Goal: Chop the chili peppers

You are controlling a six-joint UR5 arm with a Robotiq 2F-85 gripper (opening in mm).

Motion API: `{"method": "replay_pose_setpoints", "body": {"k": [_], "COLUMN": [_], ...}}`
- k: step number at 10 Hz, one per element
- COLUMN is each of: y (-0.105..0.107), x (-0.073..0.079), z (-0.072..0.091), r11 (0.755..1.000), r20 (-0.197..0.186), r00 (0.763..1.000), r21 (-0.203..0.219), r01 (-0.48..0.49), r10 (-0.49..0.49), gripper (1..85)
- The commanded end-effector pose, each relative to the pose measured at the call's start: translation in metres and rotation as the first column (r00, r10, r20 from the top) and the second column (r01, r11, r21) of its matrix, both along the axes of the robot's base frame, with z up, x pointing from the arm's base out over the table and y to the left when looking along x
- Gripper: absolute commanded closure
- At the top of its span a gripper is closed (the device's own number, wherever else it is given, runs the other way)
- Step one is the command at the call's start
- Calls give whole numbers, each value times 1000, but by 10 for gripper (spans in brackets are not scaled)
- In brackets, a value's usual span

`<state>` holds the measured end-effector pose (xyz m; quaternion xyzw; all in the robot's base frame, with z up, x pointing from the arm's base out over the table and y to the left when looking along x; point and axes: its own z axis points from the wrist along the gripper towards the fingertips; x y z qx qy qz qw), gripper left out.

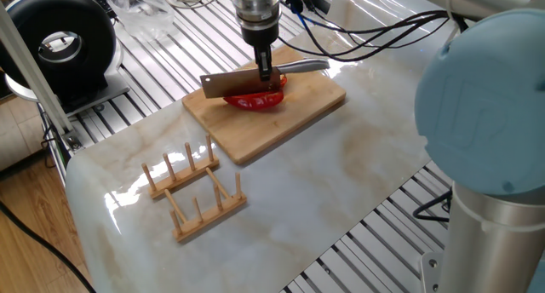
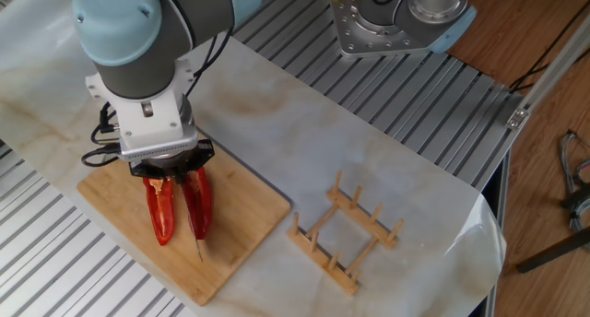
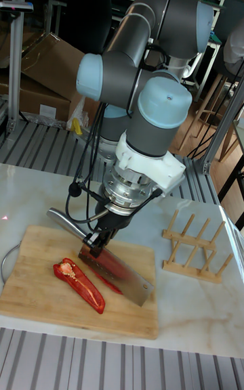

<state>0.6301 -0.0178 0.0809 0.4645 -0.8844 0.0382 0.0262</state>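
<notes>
Chopping has hardly begun: two long glossy red chili pepper halves [image 2: 175,209] lie uncut mid-way along the rectangular bamboo cutting board [image 2: 241,234], while the two-finger gripper [image 3: 100,239] clamps the steel cleaver [image 3: 116,269] above them.

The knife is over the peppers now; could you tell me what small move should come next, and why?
Probably a straight press down: the gripper holds the knife above two uncut pepper halves on the cutting board, its blade over one half.
</notes>
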Motion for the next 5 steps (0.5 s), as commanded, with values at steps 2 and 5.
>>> {"method": "replay_pose_setpoints", "body": {"k": [2, 5], "y": [-6, -14], "x": [6, 15], "z": [6, 0], "r11": [1000, 999], "r20": [27, 58], "r00": [1000, 998], "r21": [0, -11], "r01": [16, 30], "r10": [-16, -30], "gripper": [843, 843]}}
